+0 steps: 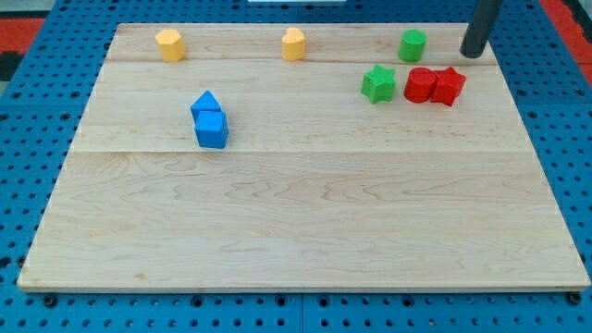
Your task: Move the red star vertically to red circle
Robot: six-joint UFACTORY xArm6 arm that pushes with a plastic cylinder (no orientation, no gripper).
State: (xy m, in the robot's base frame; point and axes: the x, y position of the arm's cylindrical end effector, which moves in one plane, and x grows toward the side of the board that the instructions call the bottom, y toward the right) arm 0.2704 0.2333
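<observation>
The red star (450, 86) lies near the view's top right on the wooden board (296, 213). The red circle (419, 85) sits right against the star's left side; the two touch. My tip (474, 55) rests on the board above and slightly right of the red star, a short gap away, touching no block.
A green star (378, 83) lies just left of the red circle. A green circle (413, 44) stands above it, left of my tip. Two yellow blocks (169, 43) (293, 43) sit along the top edge. A blue triangle (205, 102) touches a blue cube (212, 130) at left centre.
</observation>
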